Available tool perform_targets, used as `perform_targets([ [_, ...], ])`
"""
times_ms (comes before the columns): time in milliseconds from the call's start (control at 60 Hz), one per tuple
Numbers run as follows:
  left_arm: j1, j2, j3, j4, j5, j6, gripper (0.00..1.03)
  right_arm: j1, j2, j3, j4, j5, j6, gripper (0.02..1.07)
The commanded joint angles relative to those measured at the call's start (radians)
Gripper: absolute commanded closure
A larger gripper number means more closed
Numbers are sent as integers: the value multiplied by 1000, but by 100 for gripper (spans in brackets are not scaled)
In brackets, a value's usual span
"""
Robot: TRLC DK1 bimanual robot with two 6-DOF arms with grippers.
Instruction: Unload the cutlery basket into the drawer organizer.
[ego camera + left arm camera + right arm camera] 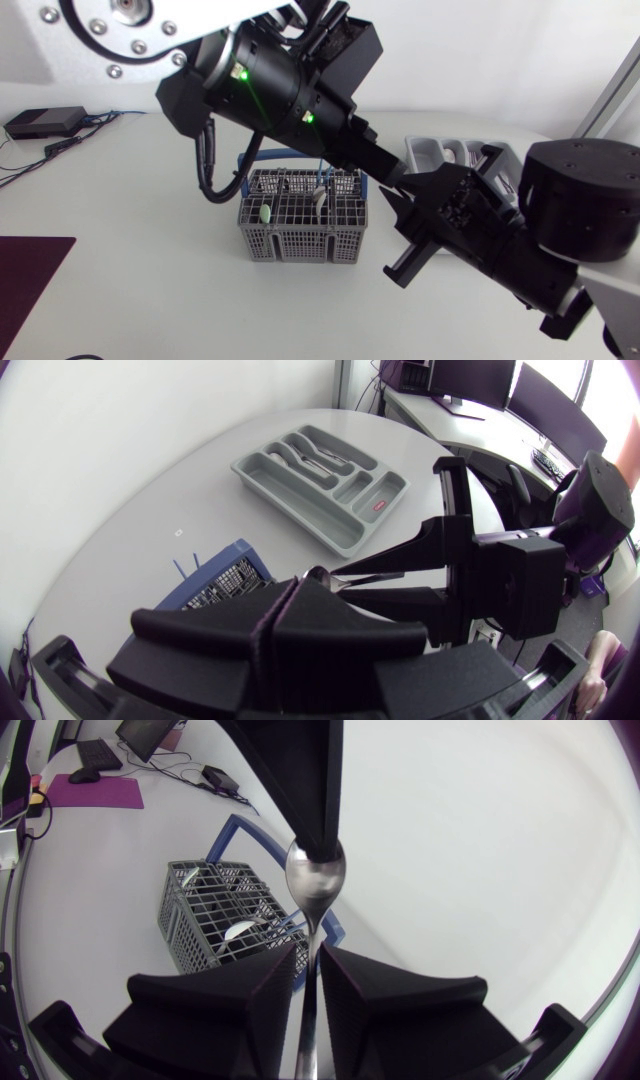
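From above, the left arm [280,95] leans in over the table [120,220] and meets the right arm [560,220] just past the grey cutlery basket [300,235]. A couple of pieces still stand in the basket, and the drawer organizer [440,152] lies behind the right arm. From the left wrist, the left gripper [298,582] is pinched almost flat, its fingers nearly meeting. A spoon [370,568] runs off to the right from its tip into the right gripper [345,582], which comes in from the side. The organizer sits well beyond, some cutlery already in its compartments. From the right wrist, the right gripper is drawn narrow on the spoon's handle, a finger against each side. The bowl stands up ahead of it with its far end nipped in the left gripper's tip, clear above the table beside the basket.
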Motion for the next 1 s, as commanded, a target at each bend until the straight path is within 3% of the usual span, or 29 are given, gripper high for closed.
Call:
perform_targets([
  [0, -5, 16, -18, 7, -11, -9, 84, -7, 16, 33, 0, 10, -19, 90],
  [133, -7, 16, -23, 8, -14, -4, 84, -8, 16, 52, -16, 10, -19, 96],
  [417, -5, 12, -21, 11, -14, -1, 83, 1, 24, 50, -49, 10, -17, 97],
  [483, -5, 7, -17, 16, -14, -1, 70, 1, 21, 49, -54, 10, -14, 97],
  [517, -4, 6, -11, 16, -14, -3, 59, 4, 19, 49, -59, 10, -14, 97],
  [600, -4, 4, -8, 17, -14, -3, 55, 9, 16, 50, -74, 12, -13, 97],
  [750, 12, -19, -1, 17, -14, -3, 29, 15, 6, 49, -99, 15, -7, 97],
  [983, 131, -105, 12, 5, -14, 16, 23, -1, -79, 19, -184, -48, -24, 97],
])
